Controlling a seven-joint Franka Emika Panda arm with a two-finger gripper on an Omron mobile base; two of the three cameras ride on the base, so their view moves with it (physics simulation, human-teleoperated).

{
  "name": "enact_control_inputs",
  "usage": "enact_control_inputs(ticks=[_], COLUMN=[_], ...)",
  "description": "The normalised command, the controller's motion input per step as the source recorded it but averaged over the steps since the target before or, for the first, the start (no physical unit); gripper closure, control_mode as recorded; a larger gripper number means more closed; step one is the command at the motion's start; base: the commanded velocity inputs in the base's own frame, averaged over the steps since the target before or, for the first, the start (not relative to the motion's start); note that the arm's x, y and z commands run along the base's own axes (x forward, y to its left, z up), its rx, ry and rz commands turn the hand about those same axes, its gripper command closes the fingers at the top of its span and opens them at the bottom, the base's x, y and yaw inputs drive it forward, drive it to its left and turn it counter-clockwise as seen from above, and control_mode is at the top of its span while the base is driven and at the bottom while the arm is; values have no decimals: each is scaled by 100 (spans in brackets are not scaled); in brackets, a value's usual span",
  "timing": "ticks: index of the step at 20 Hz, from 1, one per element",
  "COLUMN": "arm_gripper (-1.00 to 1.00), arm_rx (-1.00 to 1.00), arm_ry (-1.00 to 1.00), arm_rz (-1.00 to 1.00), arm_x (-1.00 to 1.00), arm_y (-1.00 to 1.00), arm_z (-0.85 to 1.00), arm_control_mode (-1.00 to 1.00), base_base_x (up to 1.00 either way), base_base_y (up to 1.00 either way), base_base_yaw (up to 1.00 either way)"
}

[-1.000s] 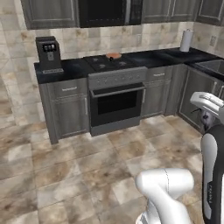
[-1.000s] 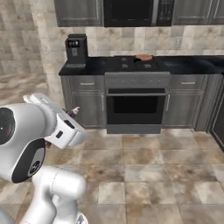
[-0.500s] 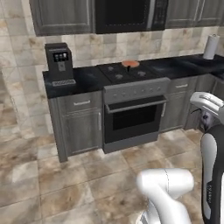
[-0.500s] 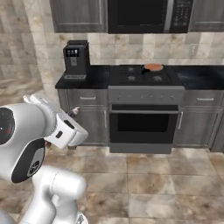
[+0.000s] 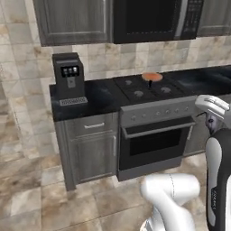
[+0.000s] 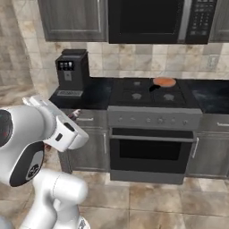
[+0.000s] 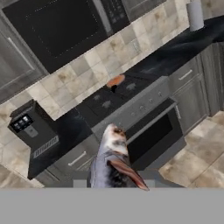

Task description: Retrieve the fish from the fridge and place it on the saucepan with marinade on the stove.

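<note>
In the hand view a grey fish with a reddish fin sticks out from between my fingers, with my gripper shut on it. The same fish pokes out past my white hand in the right base view. Ahead stands the black stove. On its back right burner sits the saucepan, flat and orange-brown. The gripper is held well short of the stove, over the floor. The fridge is out of view.
A black coffee machine stands on the counter left of the stove. A black microwave hangs above it among grey cabinets. A paper towel roll stands on the far counter. Tiled floor lies open before the oven door.
The whole scene has shifted: the base has moved, and the stove now looks larger and nearer. The fish stays in the shut gripper.
</note>
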Motion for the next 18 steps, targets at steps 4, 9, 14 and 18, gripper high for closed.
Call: enact_control_inputs(ticks=[4,9,14,18], arm_gripper=[100,100,100,100], arm_rx=[0,0,0,0], arm_ry=[0,0,0,0], arm_rz=[0,0,0,0], arm_x=[0,0,0,0], arm_y=[0,0,0,0], arm_z=[0,0,0,0], arm_control_mode=[100,100,100,100], base_base_x=[100,100,100,61], base_base_y=[-65,-94,-76,-36], base_base_yaw=[16,17,17,15])
